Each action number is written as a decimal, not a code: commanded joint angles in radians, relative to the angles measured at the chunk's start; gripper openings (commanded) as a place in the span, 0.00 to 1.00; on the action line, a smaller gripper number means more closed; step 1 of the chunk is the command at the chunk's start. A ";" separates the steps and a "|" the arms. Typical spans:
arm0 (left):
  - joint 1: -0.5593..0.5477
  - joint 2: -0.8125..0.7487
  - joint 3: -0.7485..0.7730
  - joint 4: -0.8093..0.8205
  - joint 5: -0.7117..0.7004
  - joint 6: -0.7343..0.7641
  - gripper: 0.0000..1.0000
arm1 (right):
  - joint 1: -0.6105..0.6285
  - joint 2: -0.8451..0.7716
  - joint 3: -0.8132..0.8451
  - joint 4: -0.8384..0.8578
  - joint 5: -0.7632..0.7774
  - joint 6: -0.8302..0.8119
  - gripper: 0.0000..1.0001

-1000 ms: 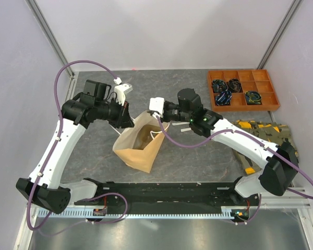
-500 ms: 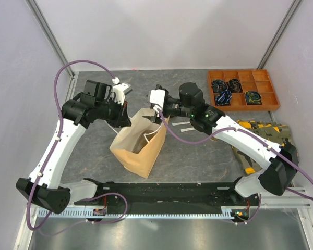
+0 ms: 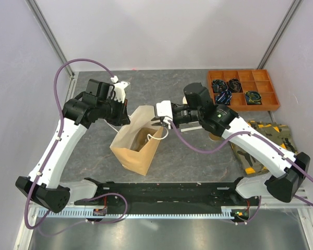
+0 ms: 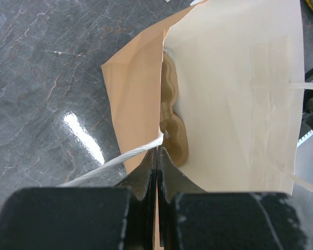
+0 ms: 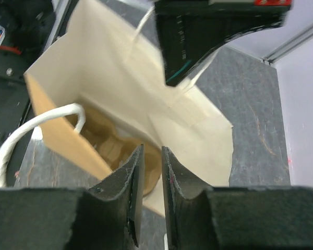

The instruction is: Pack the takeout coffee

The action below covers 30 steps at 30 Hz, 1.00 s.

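Observation:
The tan paper bag (image 3: 137, 140) stands open at the table's middle. My left gripper (image 3: 126, 118) is shut on the bag's far-left rim, right where the white rope handle (image 4: 109, 164) meets it (image 4: 157, 151). The brown pulp carrier (image 4: 173, 130) lies deep inside the bag and also shows in the right wrist view (image 5: 112, 148). My right gripper (image 3: 157, 120) hovers at the bag's right rim, its jaws a narrow gap apart with nothing between them (image 5: 152, 152). No kraft cups or black lids show clearly. A small tan thing (image 3: 215, 137) peeks from under the right forearm; I cannot tell what it is.
An orange compartment tray (image 3: 242, 79) with cable bundles sits at the back right. A camouflage cloth (image 3: 263, 140) lies at the right edge. The black base rail (image 3: 161, 190) runs along the front. The bag's other handle (image 5: 21, 140) loops over its near rim.
My right gripper has moved a little up and toward the front, still at the bag's right rim. The bag stands more upright and open. My left gripper keeps its hold on the rim.

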 commanded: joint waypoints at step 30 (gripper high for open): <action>-0.127 -0.203 -0.092 0.196 0.181 0.084 0.02 | -0.013 -0.224 -0.292 -0.297 0.035 -0.527 0.10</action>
